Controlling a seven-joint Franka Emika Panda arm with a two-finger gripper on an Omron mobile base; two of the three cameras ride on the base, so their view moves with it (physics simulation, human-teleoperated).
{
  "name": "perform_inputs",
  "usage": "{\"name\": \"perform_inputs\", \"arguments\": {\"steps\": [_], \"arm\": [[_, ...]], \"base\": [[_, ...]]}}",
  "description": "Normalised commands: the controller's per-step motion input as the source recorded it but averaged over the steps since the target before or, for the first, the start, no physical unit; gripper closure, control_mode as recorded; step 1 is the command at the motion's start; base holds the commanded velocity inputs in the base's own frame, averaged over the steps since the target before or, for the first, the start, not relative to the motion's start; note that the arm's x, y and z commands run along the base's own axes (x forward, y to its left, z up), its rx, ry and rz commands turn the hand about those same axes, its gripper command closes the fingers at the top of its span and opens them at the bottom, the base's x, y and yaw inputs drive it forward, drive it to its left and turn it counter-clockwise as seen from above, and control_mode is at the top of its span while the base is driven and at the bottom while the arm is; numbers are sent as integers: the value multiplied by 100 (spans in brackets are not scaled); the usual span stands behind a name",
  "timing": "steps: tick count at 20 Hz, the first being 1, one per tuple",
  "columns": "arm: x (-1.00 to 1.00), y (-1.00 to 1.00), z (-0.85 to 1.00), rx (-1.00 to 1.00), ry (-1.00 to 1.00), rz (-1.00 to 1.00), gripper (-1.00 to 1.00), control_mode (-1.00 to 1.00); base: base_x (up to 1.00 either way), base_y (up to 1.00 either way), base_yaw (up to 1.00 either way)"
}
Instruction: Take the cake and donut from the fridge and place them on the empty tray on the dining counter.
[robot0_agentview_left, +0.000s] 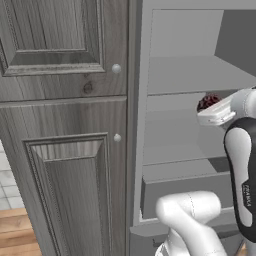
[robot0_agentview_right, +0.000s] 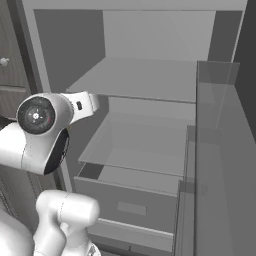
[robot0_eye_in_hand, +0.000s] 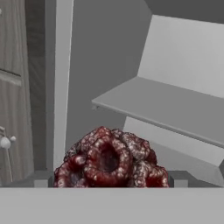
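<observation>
claw (robot0_eye_in_hand: 111, 181) in front of the open fridge (robot0_agentview_left: 190, 75), apparently closed on the cake (robot0_eye_in_hand: 111, 159), which sits between its tips; fingers largely hidden, grip uncertain; middle shelf (robot0_eye_in_hand: 175, 109) lies beyond.

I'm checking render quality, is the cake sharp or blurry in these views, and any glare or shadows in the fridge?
Hand view: cake close, mottled, soft-edged. Left base view: it is a small dark blob. Right base view: fridge evenly lit, no glare, darker side walls.
</observation>
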Motion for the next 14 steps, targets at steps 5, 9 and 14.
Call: {"name": "perform_inputs", "arguments": {"steps": [5,9,14], "arm": [[-19,4,-22,0,0,0,100,100],[0,0,0,0,0,0,100,100],[0,0,0,0,0,0,100,100]], "base": [[-6,0,0],[-54,4,0],[-90,8,0]]}}
